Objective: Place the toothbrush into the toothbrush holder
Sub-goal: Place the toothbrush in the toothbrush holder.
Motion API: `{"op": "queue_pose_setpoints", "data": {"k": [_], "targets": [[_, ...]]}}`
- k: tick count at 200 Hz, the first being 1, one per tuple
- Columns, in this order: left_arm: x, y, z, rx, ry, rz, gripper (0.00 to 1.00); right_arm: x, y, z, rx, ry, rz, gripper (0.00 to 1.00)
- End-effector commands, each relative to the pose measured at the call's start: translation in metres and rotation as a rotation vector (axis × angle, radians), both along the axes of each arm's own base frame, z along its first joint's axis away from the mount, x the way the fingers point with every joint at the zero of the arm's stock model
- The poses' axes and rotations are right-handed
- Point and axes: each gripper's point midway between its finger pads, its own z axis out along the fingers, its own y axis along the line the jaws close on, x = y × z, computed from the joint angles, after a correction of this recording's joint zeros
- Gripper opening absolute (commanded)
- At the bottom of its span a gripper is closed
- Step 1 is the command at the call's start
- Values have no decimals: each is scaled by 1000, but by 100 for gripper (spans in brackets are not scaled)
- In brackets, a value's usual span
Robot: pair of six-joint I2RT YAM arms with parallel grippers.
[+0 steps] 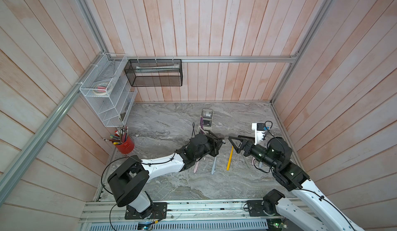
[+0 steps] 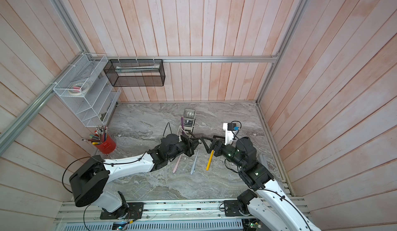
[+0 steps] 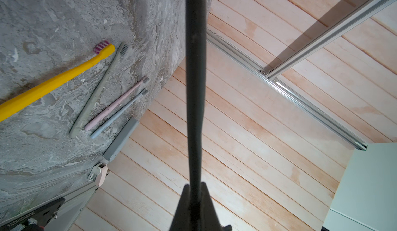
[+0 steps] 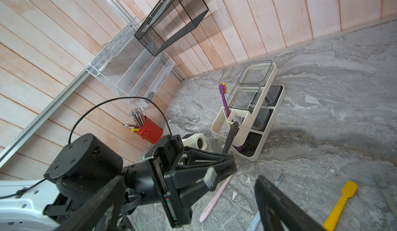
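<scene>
Dark grey toothbrush (image 4: 230, 135) being clamped crosswise in left gripper (image 4: 223, 169), off table (image 1: 171, 122), handle end pointing up just beside near end of toothbrush holder (image 4: 219, 118); contact unclear. Purple toothbrush (image 4: 224, 99) standing in holder compartment. Right gripper (image 1: 233, 145) hanging wide open, empty, facing left gripper, near yellow toothbrush (image 1: 229, 158) lying on table.

I'm standing in a robotics lab cell: aluminium framing (image 1: 236, 59) is bracing plank walls (image 1: 214, 15), robot arms (image 1: 163, 164) are sitting bolted down.

Left claw (image 1: 221, 141) near toothbrush holder (image 1: 207, 130)
</scene>
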Motion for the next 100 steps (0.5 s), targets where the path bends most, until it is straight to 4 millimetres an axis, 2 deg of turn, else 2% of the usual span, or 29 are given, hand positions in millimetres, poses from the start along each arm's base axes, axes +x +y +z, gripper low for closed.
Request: {"op": "queue_pose_setpoints", "data": {"k": [1,26,36,67,100], "targets": [[4,-6,15,-68,76,5,0,-2,-2,-3,1,8,-1,96],[2,3,8,-73,85,38,0,-2,-3,-5,-1,7,-4,96],[2,4,11,-73,81,40,0,-3,-3,-5,1,6,-4,96],[0,-2,22,-77,62,12,0,-2,-2,-8,-2,12,-1,96],[-10,-5,18,-83,79,3,0,-3,-2,-6,3,10,1,96]]}}
